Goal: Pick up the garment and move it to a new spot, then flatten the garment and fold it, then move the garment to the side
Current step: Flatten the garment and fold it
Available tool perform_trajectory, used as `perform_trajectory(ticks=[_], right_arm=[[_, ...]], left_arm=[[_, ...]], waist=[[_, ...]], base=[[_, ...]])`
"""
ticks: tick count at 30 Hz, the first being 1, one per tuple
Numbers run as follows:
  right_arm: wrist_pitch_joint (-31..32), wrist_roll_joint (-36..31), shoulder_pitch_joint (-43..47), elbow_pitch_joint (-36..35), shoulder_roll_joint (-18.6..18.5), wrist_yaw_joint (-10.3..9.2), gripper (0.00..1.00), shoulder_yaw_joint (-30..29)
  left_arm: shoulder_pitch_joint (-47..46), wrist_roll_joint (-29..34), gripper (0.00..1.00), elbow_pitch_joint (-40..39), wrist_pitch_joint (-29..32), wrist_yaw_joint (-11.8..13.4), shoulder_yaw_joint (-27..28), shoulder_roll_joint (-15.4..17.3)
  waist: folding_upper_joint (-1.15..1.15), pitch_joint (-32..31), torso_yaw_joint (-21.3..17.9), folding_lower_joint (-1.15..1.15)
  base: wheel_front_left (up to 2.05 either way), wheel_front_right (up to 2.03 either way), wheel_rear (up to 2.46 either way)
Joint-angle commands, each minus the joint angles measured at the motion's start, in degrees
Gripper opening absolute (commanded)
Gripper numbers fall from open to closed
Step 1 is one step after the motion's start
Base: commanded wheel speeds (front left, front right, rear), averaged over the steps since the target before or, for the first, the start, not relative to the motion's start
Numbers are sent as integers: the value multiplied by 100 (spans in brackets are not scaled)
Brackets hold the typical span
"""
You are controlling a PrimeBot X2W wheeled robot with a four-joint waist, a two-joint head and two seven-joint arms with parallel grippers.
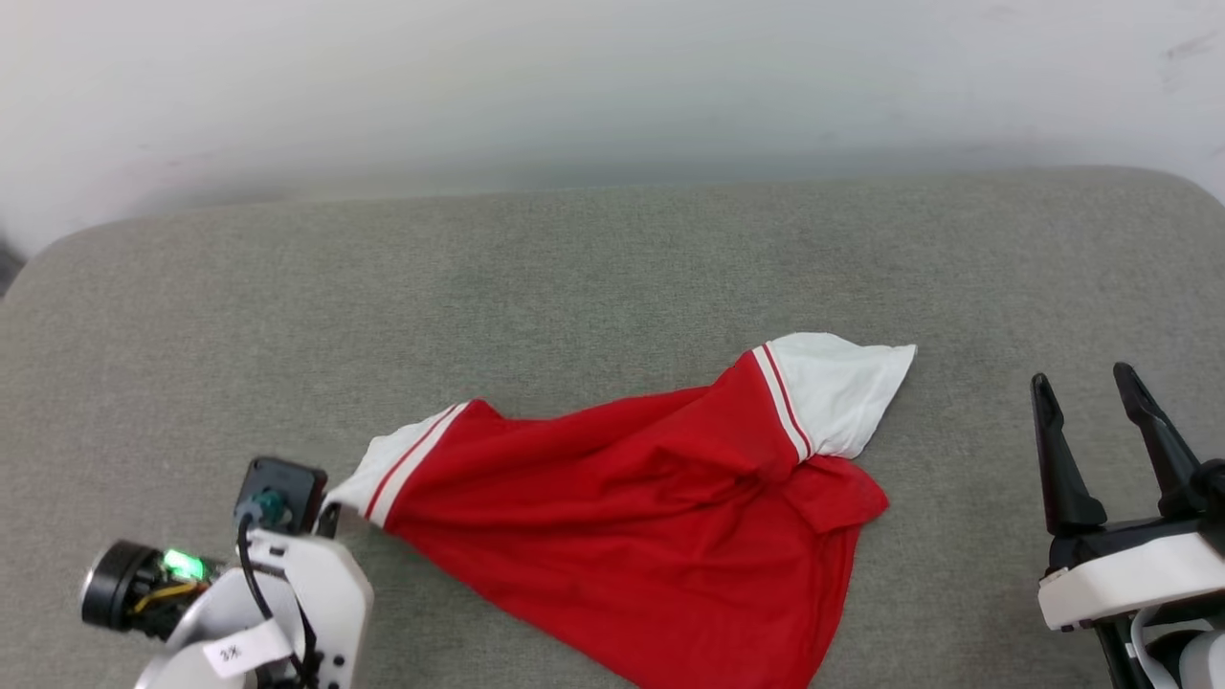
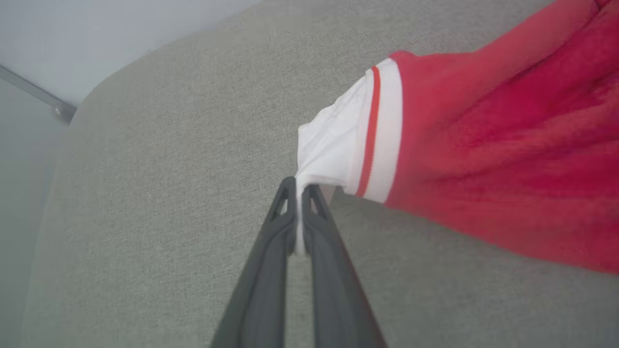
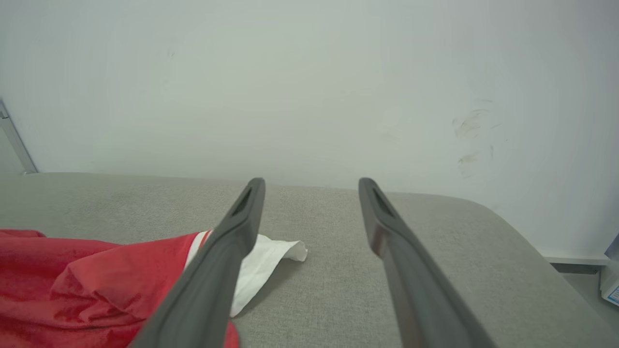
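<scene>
Pinching the edge of one white sleeve of the garment in the left tool, fingers pressed flat together on the cloth, near the front left corner of the grey worktop. Trailing from that grip toward the worktop's front middle: crumpled red body, red-and-white striped trim at both sleeve seams, second white sleeve pointing toward the right edge. Holding the right tool wide open and empty near the front right corner, well apart from that second sleeve. Carrying a small white tag on the left arm, its writing too small to read with certainty.
</scene>
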Motion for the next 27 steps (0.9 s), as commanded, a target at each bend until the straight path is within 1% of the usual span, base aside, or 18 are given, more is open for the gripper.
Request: perform_trajectory(ticks=[1,3,4,5,6,11,14,17,18,22,24,27], right_arm=[[13,-13,56,-5,-7,-4,100,5],[32,-8,60,7,0,-4,100,26],[43,-8,62,16,5,-4,100,35],[49,-7,62,21,9,-4,100,54],[61,-4,62,27,11,-4,100,67],[86,6,55,46,-14,-4,100,113],[122,21,55,32,-44,-4,100,128],[143,42,80,6,-67,-4,100,125],[150,46,88,-4,-74,-4,100,128],[194,50,86,-44,-108,-4,100,127],[236,42,66,-58,-124,-4,100,144],[248,30,-5,-78,-143,-4,100,192]], left_arm=[[82,-39,0,-7,2,15,-14,-2],[198,-73,0,-20,-46,8,-59,-40],[243,-67,24,-15,-87,10,-83,-67],[277,-47,77,15,-135,27,-107,-88],[295,-34,100,43,-191,43,-122,-116],[173,44,100,83,-620,119,-141,-303],[75,150,100,-69,-982,252,-88,-420],[49,164,100,-285,-1191,264,-149,-562],[27,134,100,-377,-1178,211,-210,-606],[-158,-2,100,-746,-924,-156,-594,-810],[-295,-104,100,-860,-668,-377,-881,-986],[-564,-214,100,-765,-157,-701,-1336,-1258]], waist=[[0,-13,20,0],[0,-16,42,0],[0,-16,51,0],[0,-15,58,0],[0,-17,64,0],[0,-55,69,0],[0,-100,42,0],[0,-129,6,0],[0,-128,-11,0],[0,-75,-68,0],[0,-27,-106,0],[0,66,-182,0]], base=[[0,0,0],[0,0,0],[0,0,0],[0,0,0],[0,0,0],[0,0,0],[0,0,0],[0,0,0],[0,0,0],[0,0,0],[0,0,0],[0,0,0]])
